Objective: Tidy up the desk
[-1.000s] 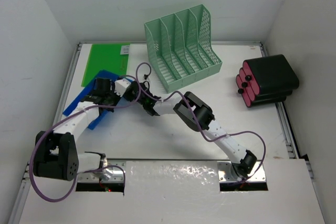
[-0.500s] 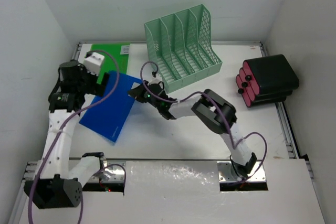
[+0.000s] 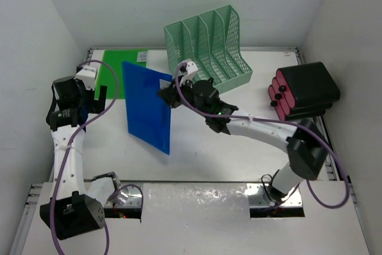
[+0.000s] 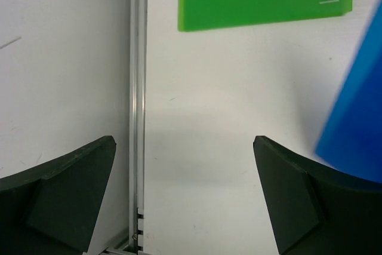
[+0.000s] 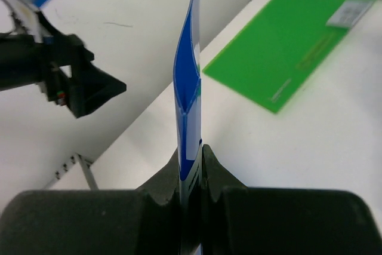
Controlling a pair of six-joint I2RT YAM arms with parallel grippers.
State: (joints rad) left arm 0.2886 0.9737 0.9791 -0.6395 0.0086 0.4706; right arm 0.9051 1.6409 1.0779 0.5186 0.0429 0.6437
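The right pincer (image 3: 169,95) is clamped on one edge of a blue folder (image 3: 146,106), holding it on edge above the worktop left of its middle, to the front left of the mint rack (image 3: 209,52). The left pincer (image 3: 92,101) hangs with its fingers apart and empty over the worktop's left side, near a green folder (image 3: 128,56) lying flat in the far left corner. A black case (image 3: 307,88) sits at the right.

The step in hand looks to be filing the blue folder in the rack. To do it well, the folder's plane would need turning to match the dividers, which run at a slant in the overhead view. Its lower edge would have to clear the rack's front lip before it goes down into a slot. A slow move seems wise (the grip is on one edge only, so the sheet could swing or sag). Whether its low corner touches the worktop cannot be told.

The worktop lies flat under everything, its near edge at the arms' bases. Its long axis appears to run left to right across them.
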